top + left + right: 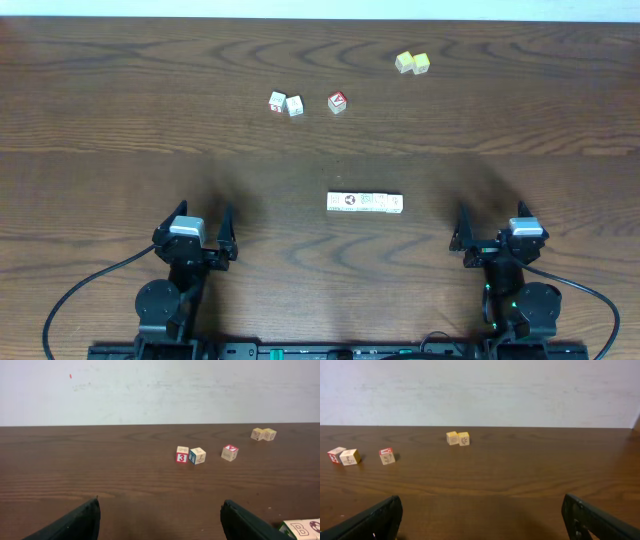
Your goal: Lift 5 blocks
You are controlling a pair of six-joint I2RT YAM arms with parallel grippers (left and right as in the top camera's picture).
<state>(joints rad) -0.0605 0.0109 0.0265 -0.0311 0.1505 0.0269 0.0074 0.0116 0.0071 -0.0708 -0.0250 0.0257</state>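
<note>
1 dark wood table (120,120) w/ pale wall (150,390)

— What lies on the dark brown wooden desk (120,120)?
— Near the front middle, a straight row of small whitish printed cubes (365,203), touching side to side.
— And farther back?
— Two pale cubes with coloured printed faces (278,101) touch each other. A cube with a red face (337,101) stands near them on the right, and two pale yellow cubes (404,61) sit together beyond.
</note>
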